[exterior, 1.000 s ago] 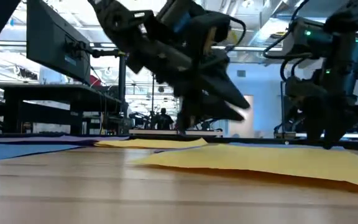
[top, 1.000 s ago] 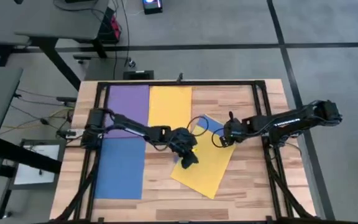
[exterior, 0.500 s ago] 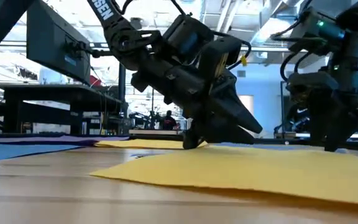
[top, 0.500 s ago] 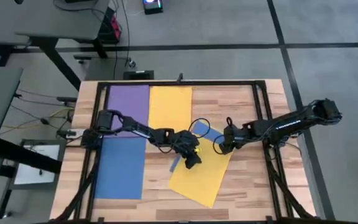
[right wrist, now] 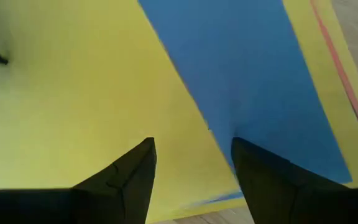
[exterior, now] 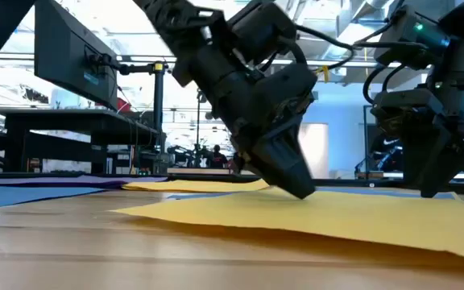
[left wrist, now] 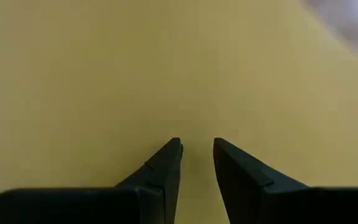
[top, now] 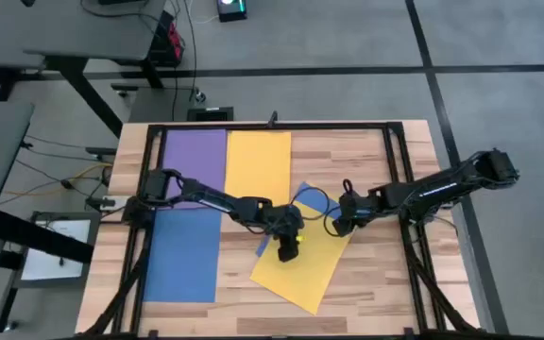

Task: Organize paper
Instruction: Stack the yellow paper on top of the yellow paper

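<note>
Left gripper [top: 289,249], fingers slightly parted and holding nothing, presses the skewed yellow sheet [top: 302,269] while the empty, open right gripper [top: 340,225] pins its corner; squaring it beside the blue sheet [top: 184,255] likely follows.

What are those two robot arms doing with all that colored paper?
They are sorting colored sheets on a wooden table. A purple sheet, a yellow sheet and a blue sheet already lie flat in neat rows. In the middle sits a crooked yellow sheet lying over another blue sheet. The left gripper presses its nearly closed fingertips onto that crooked sheet, while the right gripper, fingers apart, is down at the pile's other edge.
</note>
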`<state>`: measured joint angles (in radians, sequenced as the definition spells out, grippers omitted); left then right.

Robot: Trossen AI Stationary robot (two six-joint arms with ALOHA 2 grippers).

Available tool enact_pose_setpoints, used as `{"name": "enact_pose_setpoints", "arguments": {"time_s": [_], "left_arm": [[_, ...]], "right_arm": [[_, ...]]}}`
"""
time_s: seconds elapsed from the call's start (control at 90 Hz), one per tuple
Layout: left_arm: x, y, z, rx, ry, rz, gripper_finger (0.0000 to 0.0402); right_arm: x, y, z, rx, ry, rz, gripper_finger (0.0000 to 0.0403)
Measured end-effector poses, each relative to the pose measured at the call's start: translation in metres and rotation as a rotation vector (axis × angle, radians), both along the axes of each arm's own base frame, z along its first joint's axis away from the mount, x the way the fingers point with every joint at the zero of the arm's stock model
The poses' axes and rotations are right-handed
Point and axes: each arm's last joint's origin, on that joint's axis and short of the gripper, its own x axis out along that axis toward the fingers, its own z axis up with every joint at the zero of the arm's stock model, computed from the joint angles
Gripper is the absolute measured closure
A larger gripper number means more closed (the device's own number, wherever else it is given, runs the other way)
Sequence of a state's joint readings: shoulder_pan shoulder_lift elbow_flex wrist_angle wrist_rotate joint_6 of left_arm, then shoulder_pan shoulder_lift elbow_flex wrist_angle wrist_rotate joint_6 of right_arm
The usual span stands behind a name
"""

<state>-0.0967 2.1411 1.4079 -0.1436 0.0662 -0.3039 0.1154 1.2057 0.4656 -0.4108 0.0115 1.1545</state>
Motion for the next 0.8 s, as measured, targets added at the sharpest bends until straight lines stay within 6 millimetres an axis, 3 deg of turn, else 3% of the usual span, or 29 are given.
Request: {"name": "enact_pose_setpoints", "arguments": {"time_s": [0.356,0.8], "left_arm": [[0.0001,0.0092,-0.0065,0.014,0.049,0.055,0.0320],[-0.0001,0.0068,-0.0070,0.011,0.046,0.038,0.0320]], "right_arm": [[0.0041,0.0014,0.0021,0.015,-0.046,0.013,0.0203],[0.0004,-0.0085,-0.0006,-0.111,0.004,0.071,0.0203]]}}
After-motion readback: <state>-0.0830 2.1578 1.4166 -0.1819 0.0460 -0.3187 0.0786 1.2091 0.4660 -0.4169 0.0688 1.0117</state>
